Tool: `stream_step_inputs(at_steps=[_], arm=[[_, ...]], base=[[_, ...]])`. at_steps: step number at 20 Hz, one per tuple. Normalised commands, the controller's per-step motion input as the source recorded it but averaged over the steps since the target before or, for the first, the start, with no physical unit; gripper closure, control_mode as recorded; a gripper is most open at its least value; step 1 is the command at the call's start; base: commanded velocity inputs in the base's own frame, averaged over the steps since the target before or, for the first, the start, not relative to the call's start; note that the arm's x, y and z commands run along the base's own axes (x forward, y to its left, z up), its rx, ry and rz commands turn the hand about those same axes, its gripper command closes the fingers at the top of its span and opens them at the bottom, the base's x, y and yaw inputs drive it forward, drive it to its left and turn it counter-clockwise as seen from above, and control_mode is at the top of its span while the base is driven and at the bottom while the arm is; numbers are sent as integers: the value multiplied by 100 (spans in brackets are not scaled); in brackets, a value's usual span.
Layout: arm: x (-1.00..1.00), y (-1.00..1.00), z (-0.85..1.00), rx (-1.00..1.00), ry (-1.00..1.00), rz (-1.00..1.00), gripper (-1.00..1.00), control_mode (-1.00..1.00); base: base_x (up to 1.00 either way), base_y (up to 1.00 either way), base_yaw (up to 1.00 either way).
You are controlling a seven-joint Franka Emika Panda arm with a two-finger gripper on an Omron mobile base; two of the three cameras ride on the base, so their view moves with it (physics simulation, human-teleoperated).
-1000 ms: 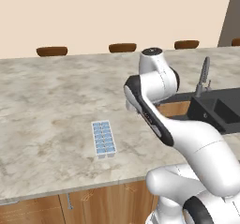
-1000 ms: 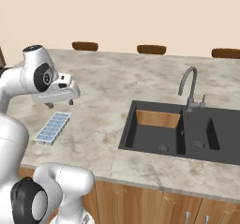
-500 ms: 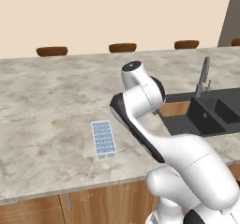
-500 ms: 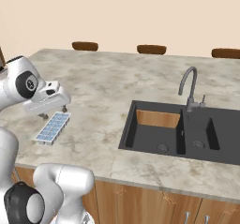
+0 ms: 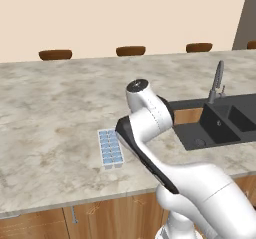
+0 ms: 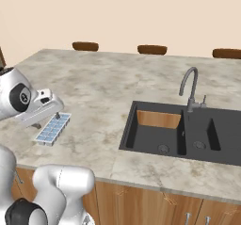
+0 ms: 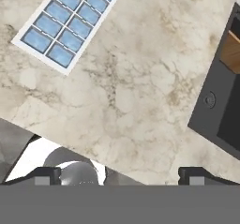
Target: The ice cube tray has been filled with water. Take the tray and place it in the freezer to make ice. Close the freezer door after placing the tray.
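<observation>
The ice cube tray [image 5: 110, 148] lies flat on the marble counter near its front edge, a white frame around two rows of pale blue water cells. It also lies at the left of the right base view [image 6: 52, 129]. My gripper [image 6: 55, 112] hangs well above the counter, one finger overlapping the tray's far end there. In the hand view the tray [image 7: 70, 21] sits at the top left, and my gripper [image 7: 121, 175] is open wide with my base, the floor and the counter's edge showing between the fingertips [image 7: 47, 174]. Nothing is held. The freezer and its door are out of view.
A black double sink [image 6: 183, 130] with a grey faucet [image 6: 190, 90] is set in the counter to the right; the sink [image 5: 220, 123] also lies at the right of the left base view. Brown stool tops [image 5: 130, 50] line the far edge. The counter's front edge [image 5: 75, 200] runs close below the tray.
The arm has swung left and down, carrying the hand lower and nearer the robot. The tray has not moved. The jaws stay open.
</observation>
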Motion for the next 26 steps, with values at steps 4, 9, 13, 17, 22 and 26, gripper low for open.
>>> stream_step_inputs(at_steps=[4,9,13,17,22,26], arm=[[0,55,-22,0,1,16,-100,-100],[0,58,-24,0,2,9,-100,-100],[0,55,-41,-4,0,10,-100,-100],[0,47,-57,-9,0,10,-100,-100],[0,35,-40,-7,-4,8,-100,-100],[0,13,-21,-3,-18,1,-100,-100]], base=[[0,0,0],[0,0,0],[0,0,0],[0,0,0],[0,0,0],[0,0,0]])
